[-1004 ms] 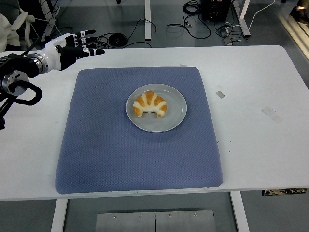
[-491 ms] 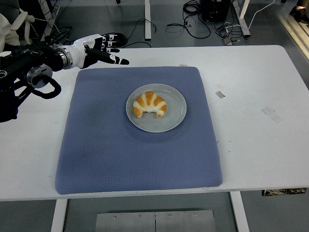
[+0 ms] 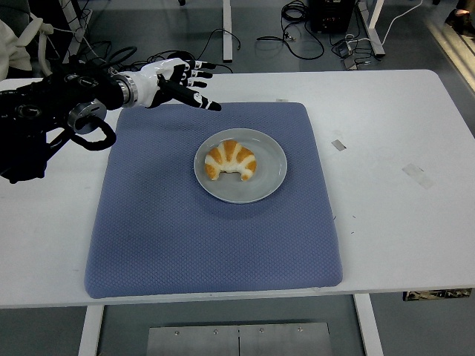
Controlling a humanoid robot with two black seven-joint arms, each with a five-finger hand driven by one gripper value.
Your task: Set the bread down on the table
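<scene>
Head view: the left robot hand [image 3: 180, 80], fingers spread wide and empty, hovers above the far-left corner of the blue mat [image 3: 148, 237], apparently poised to reach for the bread [image 3: 231, 160]. The bread lies on the grey plate [image 3: 269, 182] at mat centre, on the white bench [image 3: 386, 148].

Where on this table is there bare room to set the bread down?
Bare white table right of the mat, marked only by two small tape bits; a narrower strip lies left of the mat. The bread sits on the plate mid-mat. The far left corner is crowded by the left robot hand.
</scene>
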